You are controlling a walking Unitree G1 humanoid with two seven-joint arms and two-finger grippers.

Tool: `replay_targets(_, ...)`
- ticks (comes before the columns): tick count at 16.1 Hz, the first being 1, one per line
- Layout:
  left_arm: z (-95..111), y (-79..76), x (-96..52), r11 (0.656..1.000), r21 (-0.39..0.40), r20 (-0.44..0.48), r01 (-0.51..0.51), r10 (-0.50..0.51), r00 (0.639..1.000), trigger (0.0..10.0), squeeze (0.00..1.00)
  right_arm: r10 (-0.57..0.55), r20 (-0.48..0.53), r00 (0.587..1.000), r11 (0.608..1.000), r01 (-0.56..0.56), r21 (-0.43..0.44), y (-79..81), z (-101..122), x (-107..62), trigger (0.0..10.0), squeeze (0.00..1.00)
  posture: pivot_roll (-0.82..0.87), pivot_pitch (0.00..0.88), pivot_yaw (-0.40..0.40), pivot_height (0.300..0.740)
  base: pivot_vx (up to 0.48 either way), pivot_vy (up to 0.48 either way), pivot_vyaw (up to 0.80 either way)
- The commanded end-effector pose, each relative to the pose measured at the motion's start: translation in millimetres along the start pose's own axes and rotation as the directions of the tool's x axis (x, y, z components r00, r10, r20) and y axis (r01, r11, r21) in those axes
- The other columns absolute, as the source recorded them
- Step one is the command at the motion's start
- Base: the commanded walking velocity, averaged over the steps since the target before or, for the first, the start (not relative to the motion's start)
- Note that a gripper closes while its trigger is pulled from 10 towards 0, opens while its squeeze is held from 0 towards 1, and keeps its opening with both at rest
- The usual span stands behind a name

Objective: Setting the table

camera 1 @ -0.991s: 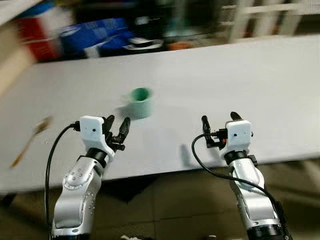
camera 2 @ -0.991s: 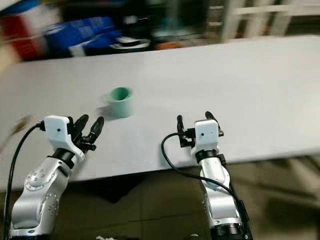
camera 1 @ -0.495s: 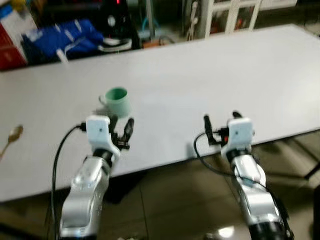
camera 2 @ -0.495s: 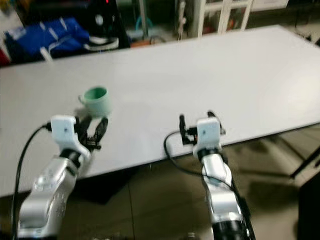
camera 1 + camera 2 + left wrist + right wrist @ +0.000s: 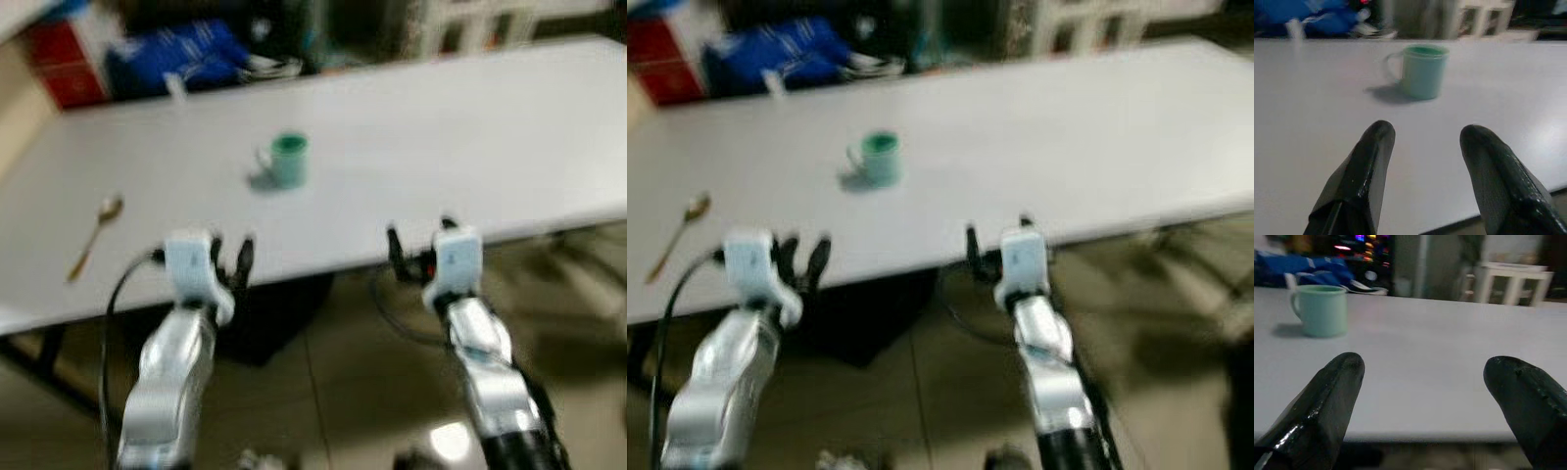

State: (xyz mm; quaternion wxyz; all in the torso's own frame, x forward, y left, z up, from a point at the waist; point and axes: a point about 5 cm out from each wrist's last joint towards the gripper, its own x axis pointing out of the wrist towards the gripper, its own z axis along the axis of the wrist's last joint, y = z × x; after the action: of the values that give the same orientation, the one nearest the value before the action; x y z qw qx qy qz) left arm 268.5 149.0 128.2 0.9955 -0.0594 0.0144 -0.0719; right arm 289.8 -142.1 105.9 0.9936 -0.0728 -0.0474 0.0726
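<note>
Head views are blurring w/ motion, so fine detail is limited.

We're holding both arms out front at the near edge of the white tabletop, neither carrying anything. Left hand is sitting released, fingers spread w/ a clear gap, pointing roughly toward the green mug. Right hand is also released, fingers wide apart, aimed across bare tabletop w/ the mug off to its side. Both are hanging just at or short of the edge, well apart from mug and spoon. Our read: this is a ready posture before a reach, open so either hand can close on an item w/o extra prep.

Count of task items:
- 1 mug, upright, handle toward our left, standing mid-tabletop nearer the left arm.
- 1 spoon, lying flat far to our left near the tabletop's near edge, bowl end pointing away from us.
- 0 plates or other tableware that we're seeing.

Mug and spoon are well apart, so we're judging the setting as barely started. Past the far edge: a blue bundle and a red box, too blurred to ID.
</note>
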Motion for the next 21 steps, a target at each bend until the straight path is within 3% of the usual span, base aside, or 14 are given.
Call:
replay_targets(1,2,3.9,-0.9,1.000,0.012,0.003,-0.016,0.016,1.000,10.0,0.00,0.009,0.005,1.000,1.000,-0.009,0.015,2.8,0,-0.2,10.0,0.00,-0.11,0.000,0.088,0.735,0.000,0.446,0.00)
replay_targets(5,2,4.3,2.8,1.000,-0.002,0.000,-0.020,0.020,1.000,10.0,0.00,0.016,0.002,1.000,1.000,-0.016,0.013,3.0,-1,-0.9,10.0,0.00,-0.11,0.000,0.092,0.735,0.000,0.467,0.00)
replay_targets(6,4,5.4,4.3,0.999,0.025,0.010,-0.024,0.024,1.000,10.0,0.00,0.018,0.000,1.000,1.000,-0.018,0.013,3.1,-1,-1.8,10.0,0.00,-0.12,0.000,0.095,0.735,0.000,0.244,0.00)
replay_targets(12,6,4.4,9.1,0.998,0.027,0.020,-0.052,0.051,0.998,10.0,0.00,0.029,0.002,1.000,1.000,-0.029,0.010,4.0,-1,-2.0,10.0,0.00,-0.11,0.000,0.093,0.735,0.000,0.045,0.00)
replay_targets(21,6,11.9,9.6,0.989,0.011,0.019,-0.150,0.150,0.989,10.0,0.00,0.057,0.002,0.998,0.998,-0.057,0.010,6.4,0,-0.6,10.0,0.00,-0.10,0.000,0.077,0.735,0.000,0.480,0.00)
